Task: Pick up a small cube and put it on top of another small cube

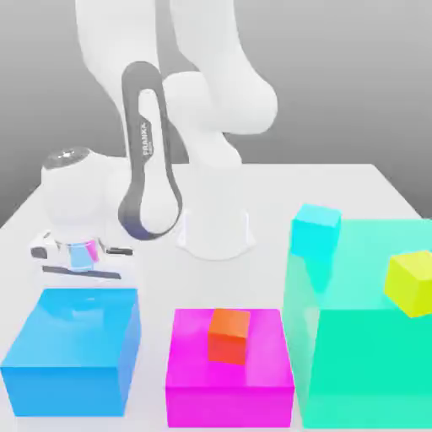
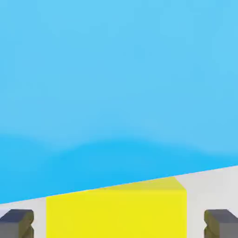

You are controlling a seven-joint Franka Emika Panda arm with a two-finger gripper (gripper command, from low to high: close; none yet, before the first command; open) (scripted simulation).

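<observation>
Gripper (image 2: 119,223) is low on the table at the left of the exterior view, just behind the large blue block (image 1: 72,350). In the hand view its two dark fingertips (image 2: 16,223) stand at either side of the yellow cube (image 2: 116,209); the jaws are wide open, with a gap on each side of that cube. The cube rests on the white table (image 1: 354,181), right beside the wall of the blue block.

The orange-red cube (image 1: 229,335) sits on top of the magenta block (image 1: 228,371), at lower centre of the exterior view, well apart from the gripper. A cyan cube (image 1: 315,229) and a greenish-yellow cube (image 1: 411,283) sit on the large teal block (image 1: 363,354) at the right; neither concerns this job.

Assessment: the grasp is not yet made and the lift is still to come. Recommendations:
- Once the cube is gripped, raise it straight up first, so it does not scrape the blue block close by.
- Gain enough height to pass over the blue block's top edge before travelling toward the magenta block.
- Arrive above the orange-red cube squarely, edges aligned, since that cube looks slightly turned on its block.
- Lower until the faces meet, then release; a drop from height would likely knock the lower cube askew.
</observation>
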